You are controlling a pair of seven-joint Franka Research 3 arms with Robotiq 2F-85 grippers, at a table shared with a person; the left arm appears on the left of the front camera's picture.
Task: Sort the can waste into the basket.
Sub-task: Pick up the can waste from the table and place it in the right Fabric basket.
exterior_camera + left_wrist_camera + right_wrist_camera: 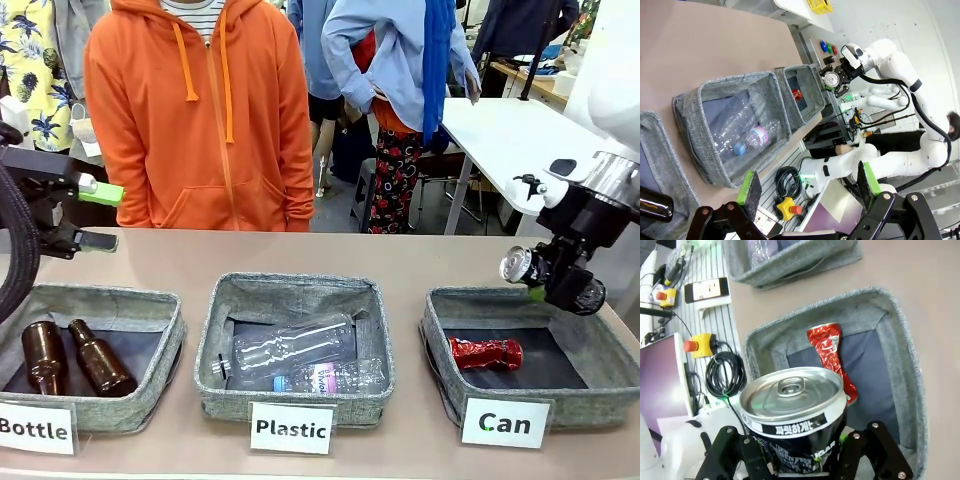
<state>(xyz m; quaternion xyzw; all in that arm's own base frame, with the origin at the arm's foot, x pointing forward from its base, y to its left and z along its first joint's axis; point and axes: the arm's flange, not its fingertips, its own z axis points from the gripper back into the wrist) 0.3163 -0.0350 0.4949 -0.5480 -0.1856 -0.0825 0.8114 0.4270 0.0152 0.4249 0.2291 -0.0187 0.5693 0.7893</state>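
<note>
Table [300, 255]: beige-brown top, matte, evenly lit. White table [505, 130] behind, far right, on thin metal legs. Stool [362, 190] beside it, dark. Floor [335, 210]: pale grey. Person in orange hoodie [200, 110] at the far edge; another in light blue shirt [390, 60] farther back. Yellow box [819, 5] on a white surface. Wall [900, 20]: white, plain. Black cable coil [724, 374] on a ribbed grey bench.

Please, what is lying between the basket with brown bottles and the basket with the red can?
The Plastic basket sits between the Bottle basket and the Can basket, holding clear plastic bottles. The front view shows this.
</note>
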